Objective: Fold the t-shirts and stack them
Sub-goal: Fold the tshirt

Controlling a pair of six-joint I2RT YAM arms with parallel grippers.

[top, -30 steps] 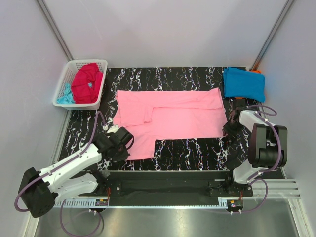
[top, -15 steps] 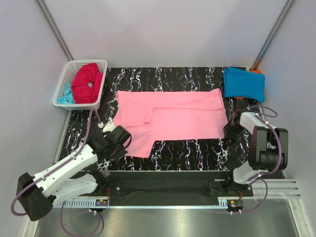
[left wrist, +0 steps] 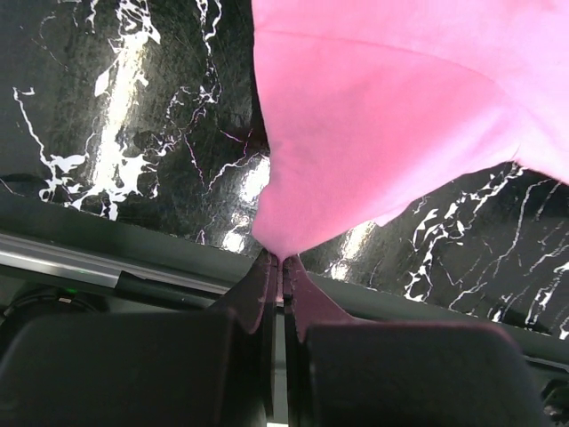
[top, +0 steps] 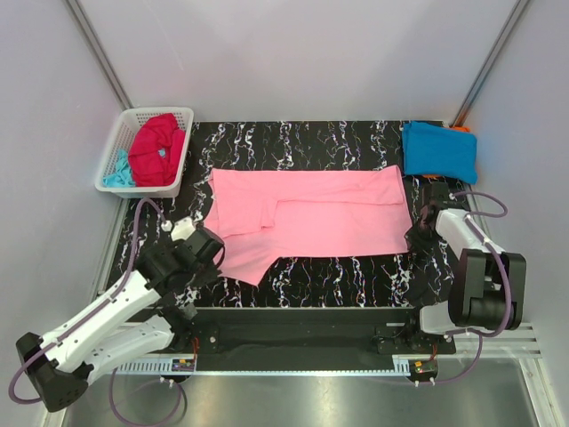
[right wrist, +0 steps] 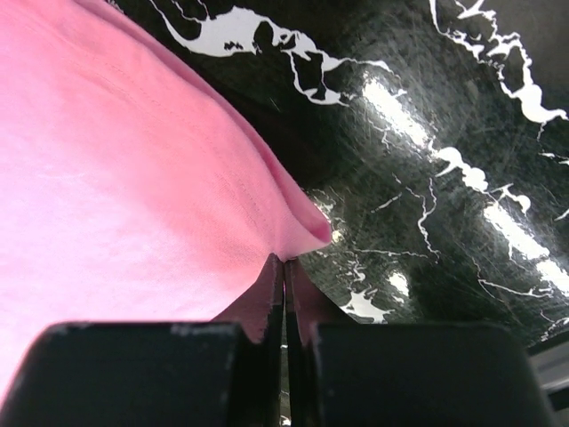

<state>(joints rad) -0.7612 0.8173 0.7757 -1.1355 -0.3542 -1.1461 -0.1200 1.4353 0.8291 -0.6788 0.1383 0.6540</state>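
On the black marbled tabletop (top: 329,142), the soft light pink t-shirt (top: 320,213) lies spread out mid-table. Left gripper (left wrist: 280,260) is clamped tight on its near-left corner, and right gripper (right wrist: 284,260) is pinched closed on the near-right hem corner.

I'm in a lab test booth, basically: bare white walls (top: 293,53), marble-print table (top: 311,142), metal mounting rail (top: 302,336) up front.

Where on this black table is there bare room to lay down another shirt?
Two bare strips of table: the far one, behind the pink shirt between basket and folded blue shirt; the near one, in front of the pink shirt. The middle and both far corners are taken.
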